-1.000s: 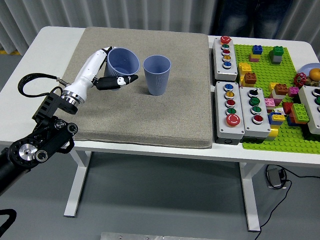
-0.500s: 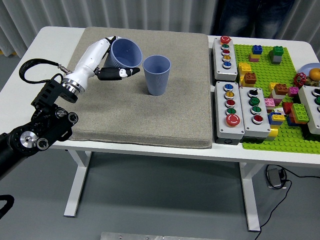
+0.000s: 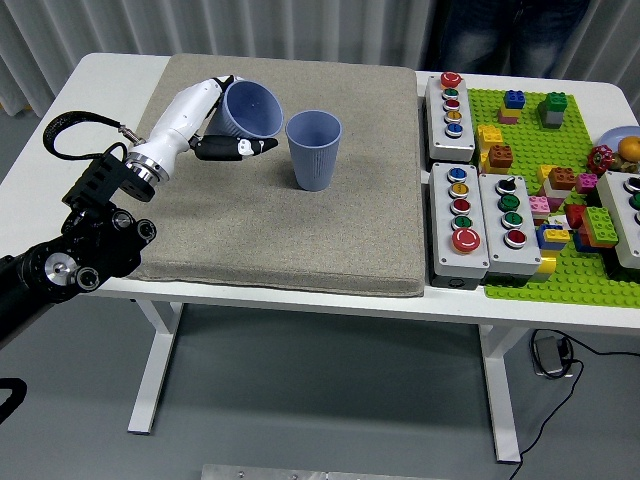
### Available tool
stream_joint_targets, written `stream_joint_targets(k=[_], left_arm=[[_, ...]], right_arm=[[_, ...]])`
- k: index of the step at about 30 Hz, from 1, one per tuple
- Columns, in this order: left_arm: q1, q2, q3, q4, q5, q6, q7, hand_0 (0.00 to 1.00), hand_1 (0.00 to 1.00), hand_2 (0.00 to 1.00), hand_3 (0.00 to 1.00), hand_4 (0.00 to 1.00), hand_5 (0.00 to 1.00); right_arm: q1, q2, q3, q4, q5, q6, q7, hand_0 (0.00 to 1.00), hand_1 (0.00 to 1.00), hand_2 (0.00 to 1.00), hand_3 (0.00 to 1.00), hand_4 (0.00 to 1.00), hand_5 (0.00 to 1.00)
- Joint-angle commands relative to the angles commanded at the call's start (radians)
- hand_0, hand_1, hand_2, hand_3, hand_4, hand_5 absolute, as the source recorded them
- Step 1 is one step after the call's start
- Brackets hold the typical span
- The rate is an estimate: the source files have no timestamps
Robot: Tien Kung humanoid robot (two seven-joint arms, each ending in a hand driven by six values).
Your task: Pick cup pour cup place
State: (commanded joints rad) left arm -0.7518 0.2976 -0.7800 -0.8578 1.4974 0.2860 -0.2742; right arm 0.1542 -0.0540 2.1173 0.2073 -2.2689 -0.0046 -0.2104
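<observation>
Lower left of frame: the black left arm (image 3: pixel 70 265) enters from the corner, below the table's near edge (image 3: pixel 300 300), and rises over the grey mat (image 3: pixel 300 220).

Mid-left, above the mat: left hand (image 3: pixel 205 125), white-shelled, fingers wrapped around the held cup (image 3: pixel 250 108), thumb side pointing right along its lower wall. Cup is clear of the mat and tipped, mouth facing right and toward the camera. Contents not visible.

Just right of it: second cup (image 3: pixel 314 150), upright on the mat, mouth open upward. The held cup's rim sits near the second cup's rim, up and to the left; whether they touch I cannot tell.

Right arm not in frame.

Progress, as judged: pick done, pour in hand with the tilt only partial. Left to do: finish the tilt over the standing cup, right the held cup, set it down.

Room: bare mat in front of the cups, and to the right of the standing cup; good space for putting the cup back. Right third is crowded: button boxes (image 3: pixel 460 210) beside the mat's right edge, then a green brick plate (image 3: pixel 520 280) with loose bricks. Top edge: a person's legs behind the table.
</observation>
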Motion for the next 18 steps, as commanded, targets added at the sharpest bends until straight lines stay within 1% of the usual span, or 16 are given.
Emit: stream_joint_targets(k=[9,18], left_arm=[[-0.041,-0.006,0.031,0.054,-0.016,0.007,0.001,0.483,0.469,0.531,0.544,0.836,0.27],[-0.083,-0.015,0.086,0.101,0.005,0.012,0.005,0.486,0.471,0.533,0.546,0.834,0.27]], right_arm=[[0.006,-0.001,-0.002,-0.001,0.0,-0.001,0.0,0.692,0.66,0.604,0.598,0.002,0.256],[0.01,-0.002,-0.004,0.0,0.0,-0.002,-0.001,0.692,0.66,0.604,0.598,0.002,0.256]])
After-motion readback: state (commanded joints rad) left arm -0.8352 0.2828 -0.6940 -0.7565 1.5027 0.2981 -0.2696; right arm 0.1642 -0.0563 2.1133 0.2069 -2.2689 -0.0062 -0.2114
